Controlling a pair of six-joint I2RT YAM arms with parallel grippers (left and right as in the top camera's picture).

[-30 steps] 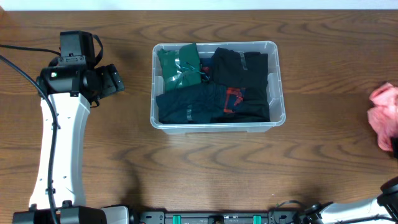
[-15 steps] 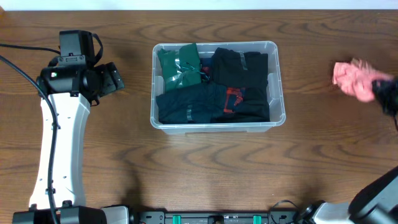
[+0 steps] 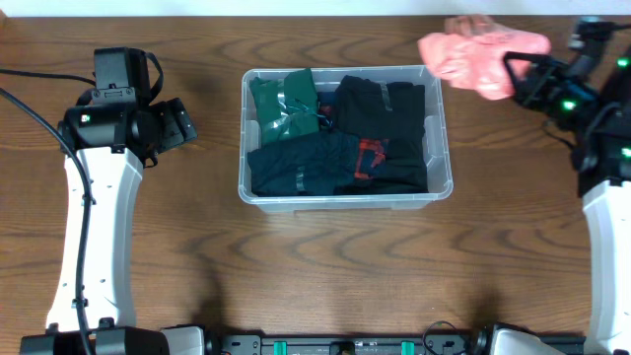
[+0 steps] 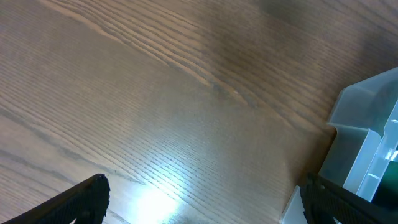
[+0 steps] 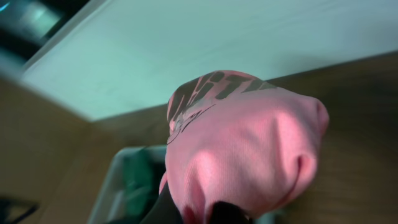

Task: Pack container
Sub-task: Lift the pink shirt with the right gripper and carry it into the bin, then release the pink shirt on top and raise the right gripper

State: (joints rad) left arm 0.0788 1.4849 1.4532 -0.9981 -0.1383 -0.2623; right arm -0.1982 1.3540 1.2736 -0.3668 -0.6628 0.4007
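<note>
Brown wood-grain table (image 3: pixel 296 266): your clear rectangular plastic container (image 3: pixel 345 201) sits mid-table, holding folded dark and green clothes (image 3: pixel 335 158). Your right gripper (image 3: pixel 515 77) is clamped on a crumpled pink cloth garment (image 3: pixel 481 51) by the container's far right corner. Your left gripper (image 3: pixel 185 123) hangs left of the container, jaws wide apart.

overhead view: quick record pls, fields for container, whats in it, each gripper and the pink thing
container: clear tub, mid table
contents: green garment, black garment, navy garment with red print
left gripper: open, empty, left of the container
right gripper: shut on pink cloth
pink cloth: bunched, at the container's far right corner, not yet inside
</note>
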